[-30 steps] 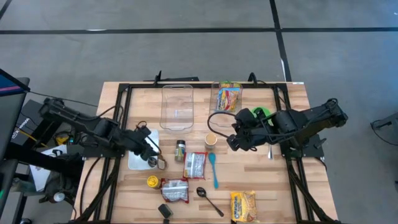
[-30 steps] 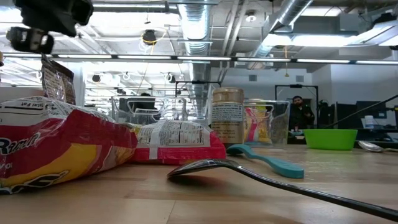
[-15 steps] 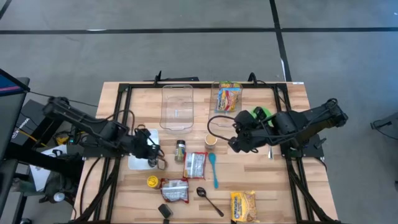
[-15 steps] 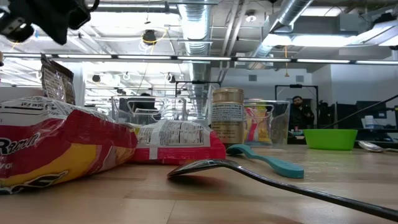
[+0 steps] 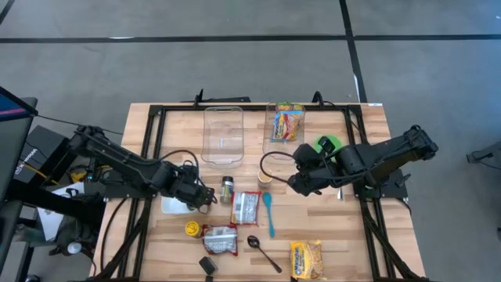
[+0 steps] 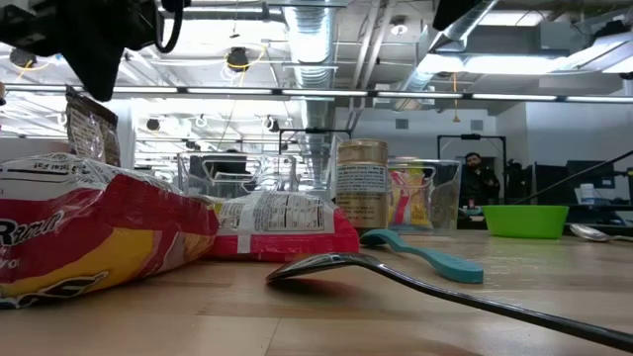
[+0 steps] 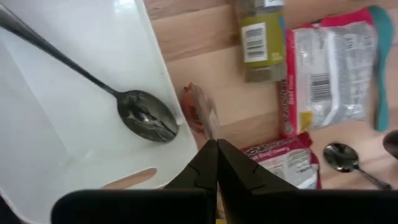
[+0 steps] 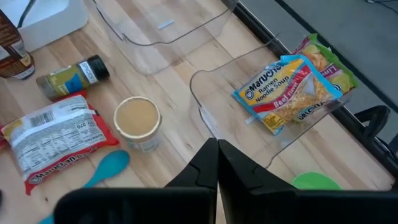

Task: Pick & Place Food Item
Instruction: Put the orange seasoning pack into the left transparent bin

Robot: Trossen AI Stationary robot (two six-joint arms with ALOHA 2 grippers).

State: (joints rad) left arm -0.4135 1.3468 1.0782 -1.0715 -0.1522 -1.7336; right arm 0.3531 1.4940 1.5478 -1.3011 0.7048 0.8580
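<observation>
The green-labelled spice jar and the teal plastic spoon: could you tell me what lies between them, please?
In the high view, a red-and-white ramen packet lies flat between the spice jar and the teal spoon; the left wrist view shows the same order.

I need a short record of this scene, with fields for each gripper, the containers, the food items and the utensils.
left gripper: shut, empty, at the white tray's edge near the spice jar
right gripper: shut, empty, beside the cup
containers: empty clear bin; second clear bin holding a ramen pack; green bowl
other food: red noodle pack, another pack, yellow pack
utensils: teal spoon, dark spoon, a spoon in the tray
</observation>
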